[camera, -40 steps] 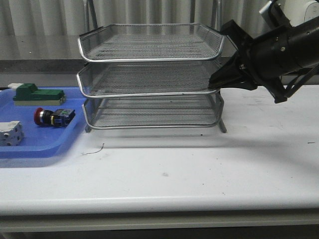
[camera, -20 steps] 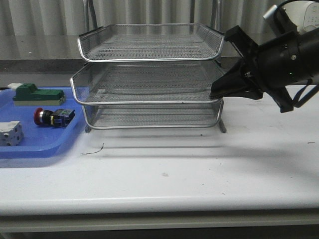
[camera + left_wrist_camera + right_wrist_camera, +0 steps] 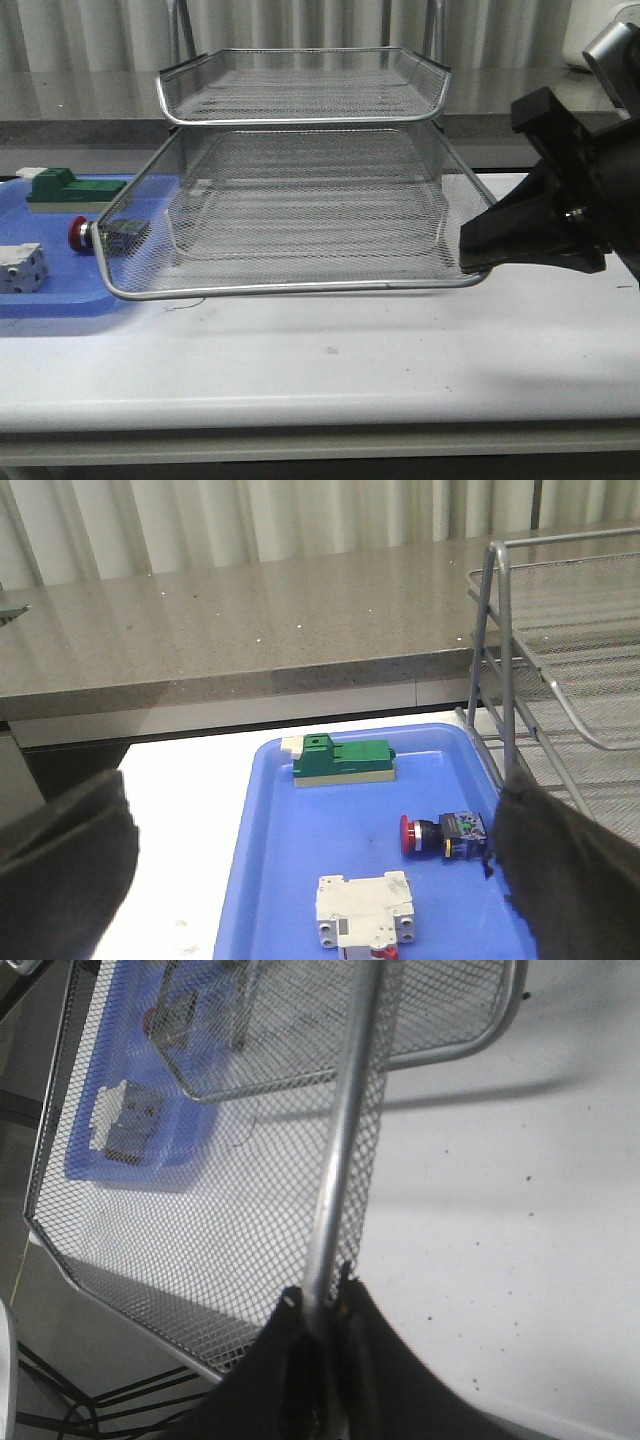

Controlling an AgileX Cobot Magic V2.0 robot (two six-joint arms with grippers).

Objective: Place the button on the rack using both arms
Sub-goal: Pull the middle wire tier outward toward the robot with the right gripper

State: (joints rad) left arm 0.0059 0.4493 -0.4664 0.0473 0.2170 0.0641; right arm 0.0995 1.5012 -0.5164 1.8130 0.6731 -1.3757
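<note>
On blue tray (image 3: 280, 880): button (image 3: 442, 835), green block (image 3: 342, 761), white cube (image 3: 364, 910).

This looks like a lab or workshop. A plain white table (image 3: 330, 370) stands by a grey stone counter (image 3: 230, 630) and a ridged metal wall (image 3: 300, 520).

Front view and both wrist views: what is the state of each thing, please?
Silver wire-mesh rack's middle tray: pulled far out, gripped at its rim.
Red-headed push-button: lying on its side in the flat blue plastic tray.
Right gripper: jaws shut on the rim.
Left gripper: jaws open, empty.
</note>
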